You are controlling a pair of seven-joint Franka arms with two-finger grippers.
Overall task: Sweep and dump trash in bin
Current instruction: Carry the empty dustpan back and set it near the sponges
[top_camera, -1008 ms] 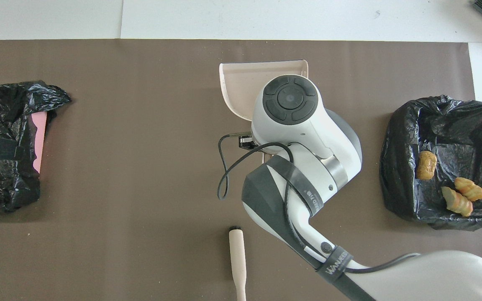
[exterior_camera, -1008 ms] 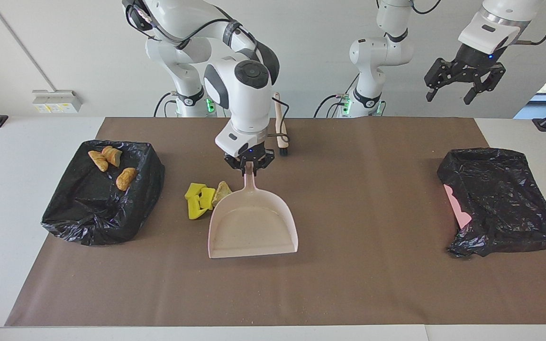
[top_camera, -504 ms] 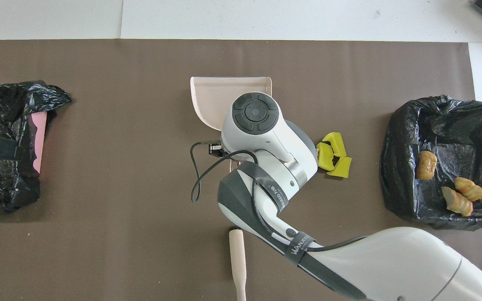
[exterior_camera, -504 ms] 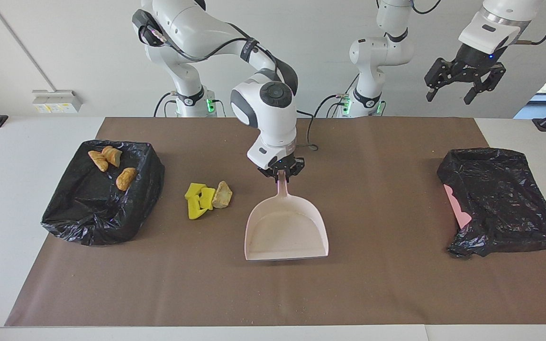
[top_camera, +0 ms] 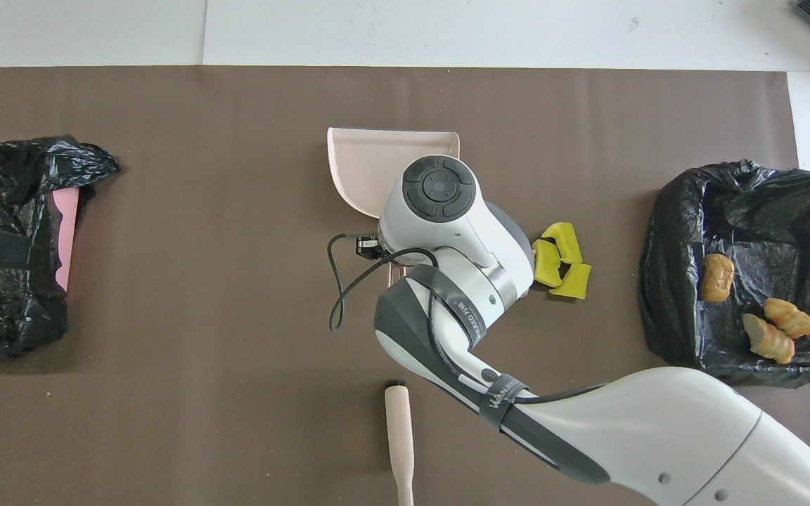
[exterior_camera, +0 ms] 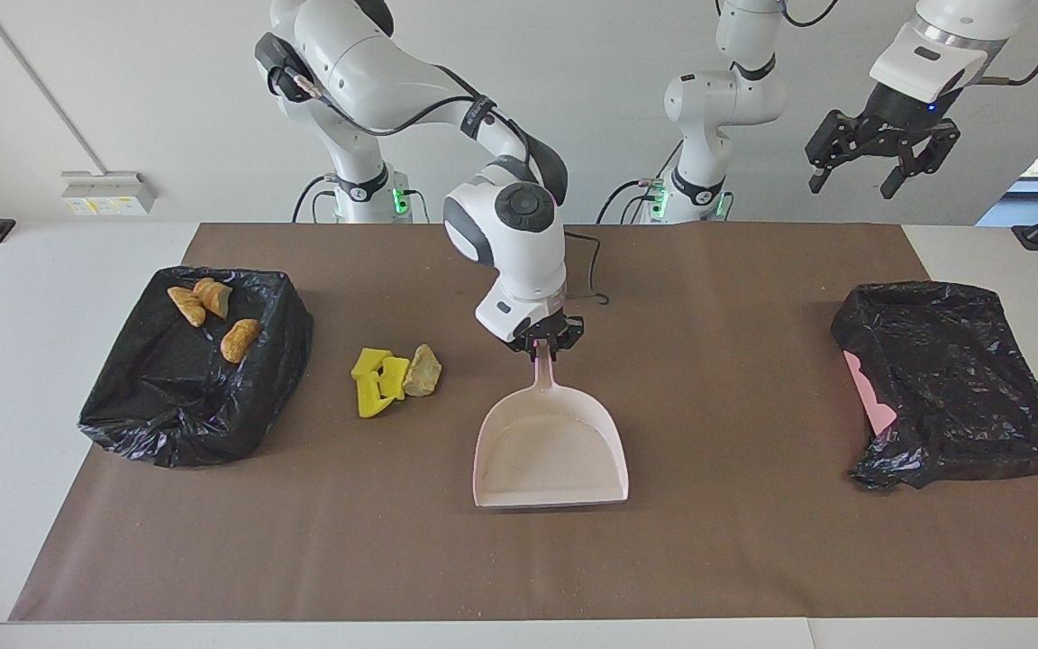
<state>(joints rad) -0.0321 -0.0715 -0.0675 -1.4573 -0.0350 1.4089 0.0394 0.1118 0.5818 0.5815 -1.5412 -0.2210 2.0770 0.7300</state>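
Facing view gives you the broad brown paper mat [exterior_camera: 708,541] first, then two black plastic-lined bins: one [exterior_camera: 195,388] at the right arm's end holding three orange-brown bread-like pieces [exterior_camera: 213,311], the other [exterior_camera: 951,388] at the left arm's end. Next, the pale pink plastic dustpan [exterior_camera: 550,451] hangs just above mid-mat, mouth away from the robots. Your right gripper [exterior_camera: 543,345] is pinching its handle tip. Your left gripper [exterior_camera: 881,149] waits high over its own end, fingers spread. Beside the dustpan (toward the right arm's bin) sits the trash [exterior_camera: 393,370]: yellow foam wedges touching a beige chunk. Nearest the robots lies a cream brush handle [top_camera: 398,436].
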